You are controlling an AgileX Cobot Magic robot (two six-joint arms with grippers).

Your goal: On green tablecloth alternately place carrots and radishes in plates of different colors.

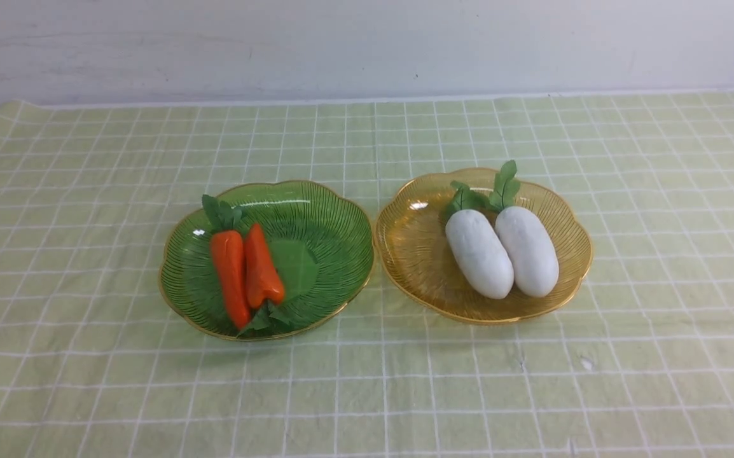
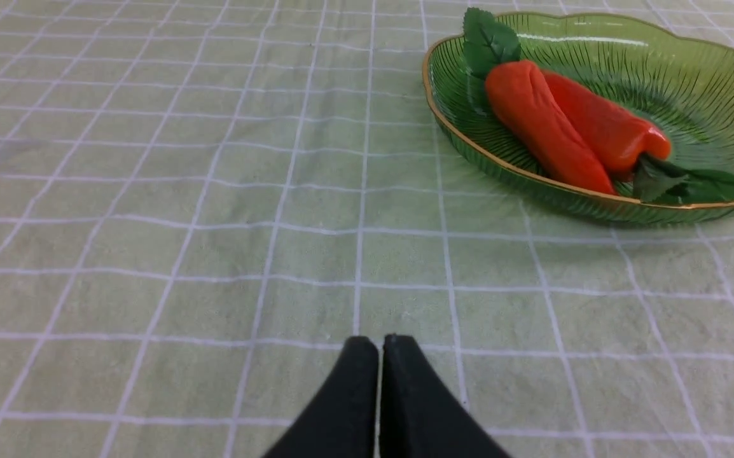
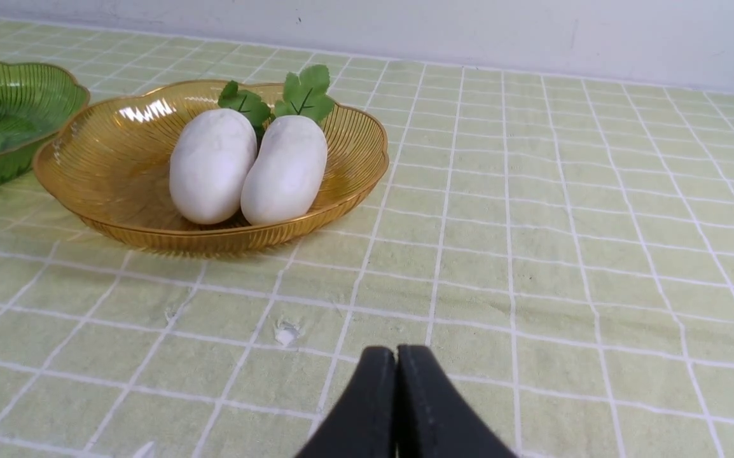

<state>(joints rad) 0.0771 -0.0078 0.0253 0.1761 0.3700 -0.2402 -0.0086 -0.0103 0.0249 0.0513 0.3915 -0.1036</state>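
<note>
Two orange carrots (image 1: 244, 272) lie side by side in the dark green plate (image 1: 335, 254) at centre left of the green tablecloth (image 1: 87, 191); one points its leaves away, the other toward me. Two white radishes (image 1: 502, 251) lie side by side in the amber plate (image 1: 411, 248) at centre right, leaves at the far end. My left gripper (image 2: 380, 343) is shut and empty, low over bare cloth, short of the green plate (image 2: 691, 83) with its carrots (image 2: 564, 130). My right gripper (image 3: 397, 353) is shut and empty, short of the amber plate (image 3: 106, 159) with its radishes (image 3: 249, 166). Neither gripper shows in the front view.
A white wall (image 1: 367, 44) rises behind the table's far edge. A small white speck (image 3: 286, 333) marks the cloth between my right gripper and the amber plate. The two plates stand almost rim to rim.
</note>
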